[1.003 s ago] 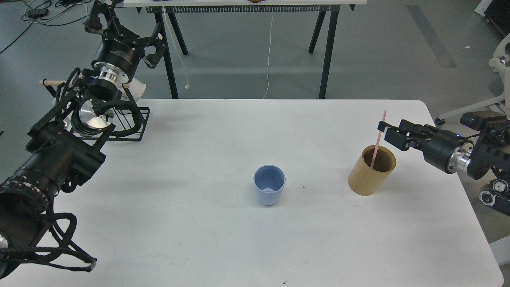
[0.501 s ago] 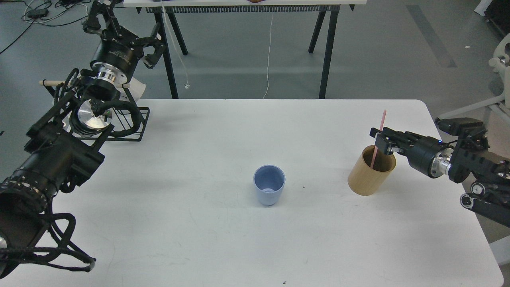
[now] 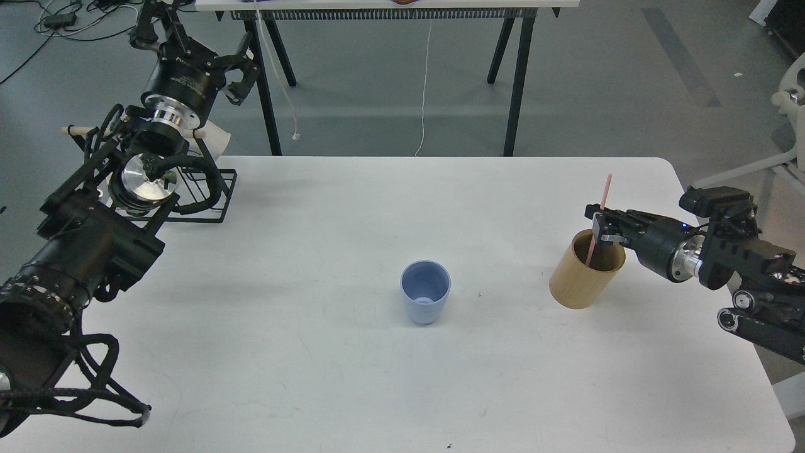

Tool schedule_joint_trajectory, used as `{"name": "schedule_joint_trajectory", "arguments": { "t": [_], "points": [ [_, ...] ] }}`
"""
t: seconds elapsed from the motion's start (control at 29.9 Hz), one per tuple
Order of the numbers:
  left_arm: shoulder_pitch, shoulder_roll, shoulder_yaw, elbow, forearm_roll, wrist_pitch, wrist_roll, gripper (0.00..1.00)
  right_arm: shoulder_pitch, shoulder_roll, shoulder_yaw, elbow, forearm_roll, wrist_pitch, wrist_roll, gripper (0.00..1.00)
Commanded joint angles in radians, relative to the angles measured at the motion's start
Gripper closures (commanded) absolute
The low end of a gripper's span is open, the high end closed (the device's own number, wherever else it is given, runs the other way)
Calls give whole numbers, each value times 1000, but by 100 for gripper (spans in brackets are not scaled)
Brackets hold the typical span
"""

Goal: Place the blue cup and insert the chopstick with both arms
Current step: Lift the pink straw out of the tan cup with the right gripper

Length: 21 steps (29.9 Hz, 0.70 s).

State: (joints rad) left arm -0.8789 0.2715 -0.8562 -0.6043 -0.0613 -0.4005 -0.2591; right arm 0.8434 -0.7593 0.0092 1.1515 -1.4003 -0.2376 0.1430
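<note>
The blue cup (image 3: pixel 425 292) stands upright and empty at the middle of the white table (image 3: pixel 352 207). The pink chopstick (image 3: pixel 605 192) stands tilted in a tan wooden holder (image 3: pixel 582 280) at the right. My right gripper (image 3: pixel 599 223) reaches in from the right just above the holder's rim, its two fingers closed on the chopstick. My left gripper (image 3: pixel 195 47) is raised at the far left, beyond the table's back edge, open and empty, far from the cup.
A black wire rack (image 3: pixel 210 192) with a beige wooden rod (image 3: pixel 75 130) and a white mug (image 3: pixel 217 139) stands at the table's back left corner, partly behind my left arm. Another table's black legs (image 3: pixel 516 75) stand behind.
My right gripper has moved left and down and its fingers have closed on the chopstick above the holder. The chopstick's top has shifted slightly. My left arm has barely moved.
</note>
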Motion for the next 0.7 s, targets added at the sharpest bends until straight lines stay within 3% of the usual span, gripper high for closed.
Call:
{"name": "schedule_joint_trajectory", "arguments": {
  "t": [0.0,0.37,0.67],
  "points": [
    [0,2,0,0,0,0,1,1,2,-5,5,7,0,-2,-2,99],
    [-2,14,0,0,0,-1,1,1,58,-95,12,109,3,0,-3,99],
    [0,31,0,-2,-2,-3,1,1,245,-186,14,195,12,17,-16,99]
  ]
}}
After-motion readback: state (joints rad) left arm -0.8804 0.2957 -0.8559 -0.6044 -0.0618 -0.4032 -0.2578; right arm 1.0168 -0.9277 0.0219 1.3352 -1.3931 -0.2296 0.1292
